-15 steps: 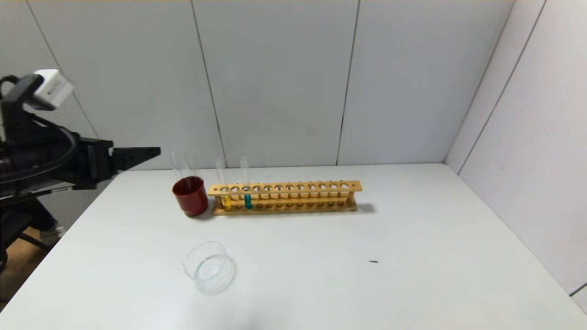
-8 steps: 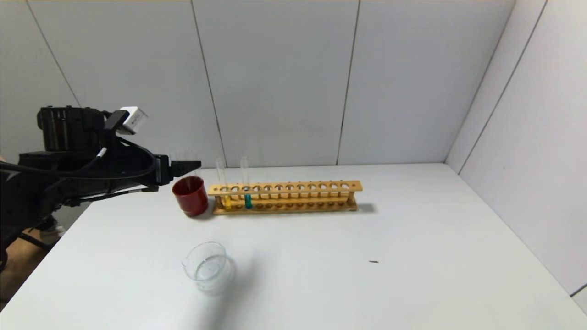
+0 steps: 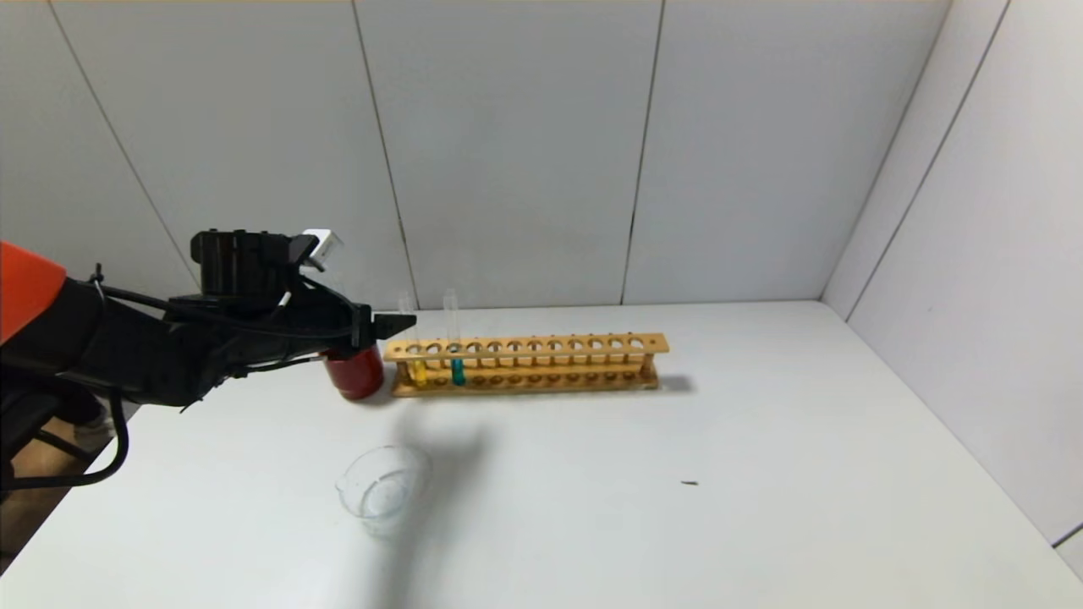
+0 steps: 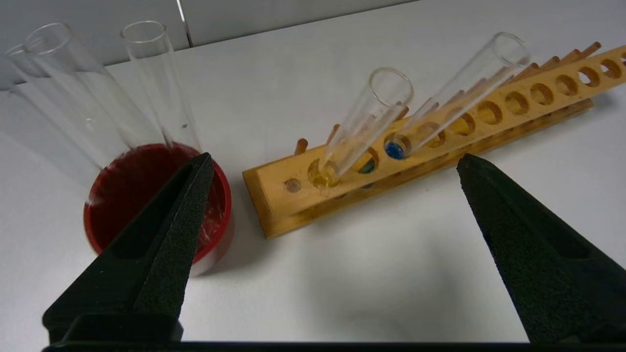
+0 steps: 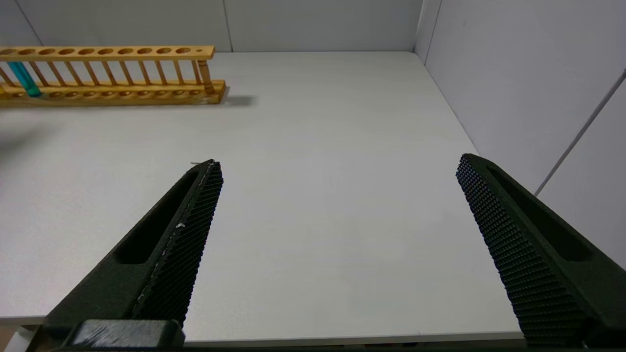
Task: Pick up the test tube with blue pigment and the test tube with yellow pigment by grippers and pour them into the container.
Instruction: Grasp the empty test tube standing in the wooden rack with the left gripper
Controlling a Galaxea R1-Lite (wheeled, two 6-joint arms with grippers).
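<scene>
**Left gripper level with the rack's near end, both tubes still seated**

The left gripper (image 3: pixel 398 322) reaches in from the robot's left, above the dark red cup (image 3: pixel 355 372), its tip just short of the left end of the wooden test tube rack (image 3: pixel 525 364). In the left wrist view its jaws stand wide apart and hold nothing; the rack's end and both coloured tubes lie between them, farther off.

The test tube with yellow pigment (image 3: pixel 417 370) stands in a hole close to the rack's left end. The test tube with blue pigment (image 3: pixel 457 370) stands two holes along, to its right. Both are upright in the rack, liquid at the bottom, and apart from the gripper. Colourless tubes (image 4: pixel 161 93) lean in the red cup, just beside the rack.

The container (image 3: pixel 385 491), a low clear glass dish with a pouring lip, sits on the white table (image 3: pixel 719 507) nearer the robot, well apart from the rack and partly under the arm's shadow.

The right gripper (image 5: pixel 337 166) is out of the head view; its wrist view shows it with jaws wide apart, holding nothing, above bare table to the right of the rack.
</scene>
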